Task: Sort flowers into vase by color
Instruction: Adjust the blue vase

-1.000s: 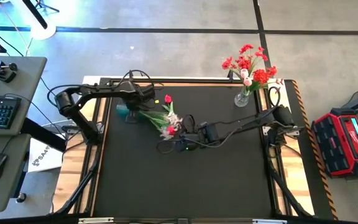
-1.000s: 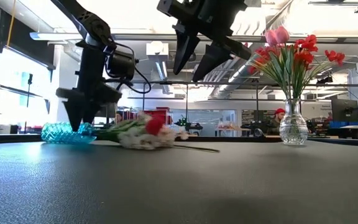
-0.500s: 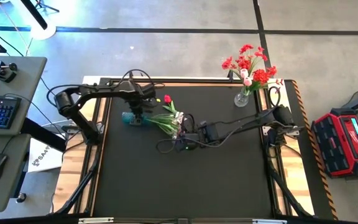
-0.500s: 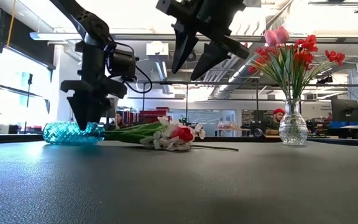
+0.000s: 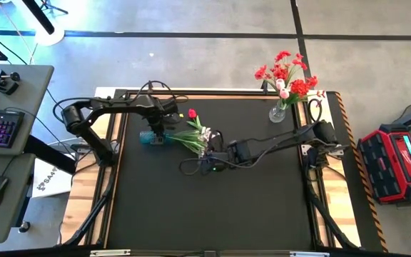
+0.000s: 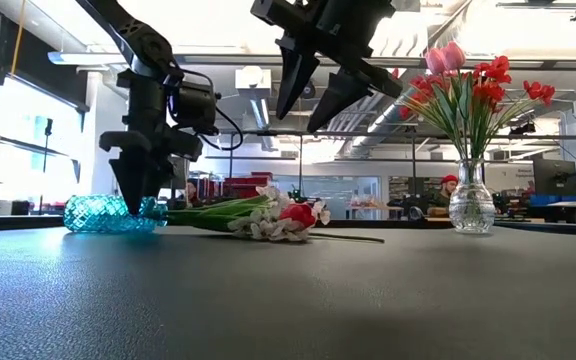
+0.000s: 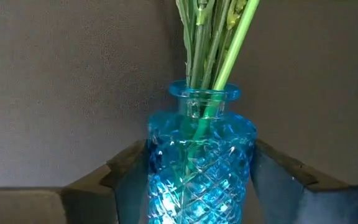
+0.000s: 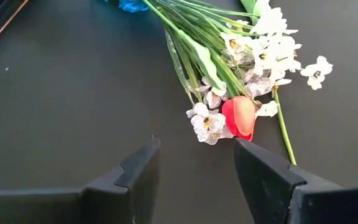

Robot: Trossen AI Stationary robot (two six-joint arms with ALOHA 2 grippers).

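Observation:
A blue cut-glass vase [image 5: 150, 137] lies on its side on the black table, left of centre. Green stems stick out of its neck [image 7: 204, 96] toward the right, ending in white blossoms and a red bud [image 8: 240, 117] that rest on the table. One separate red bud [image 5: 192, 113] lies farther back. My left gripper [image 5: 159, 130] comes down on the vase. My right gripper [image 8: 194, 146] hangs open high above the flower heads [image 6: 286, 220]. A clear vase [image 5: 279, 112] with red and pink flowers stands far right. My left gripper has the blue vase's patterned body [image 7: 197, 174] between its two fingers [image 7: 126, 171], one on each side. It reaches down from above, across the lying vase [image 6: 113, 213]. The vase rests on the table with its neck pointing away from the wrist camera.
The table's near half [image 5: 212, 207] is bare black mat. The right arm [image 5: 284, 139] stretches across the middle from the right edge. The clear vase [image 6: 471, 200] stands at the far right corner. Desks and a red box sit beyond the table.
My left gripper shifted slightly toward the near edge and right, and the blue vase slid with it. The flower bunch swung, its heads moving toward the right. Over the last half second things stayed nearly still. My right gripper kept its place.

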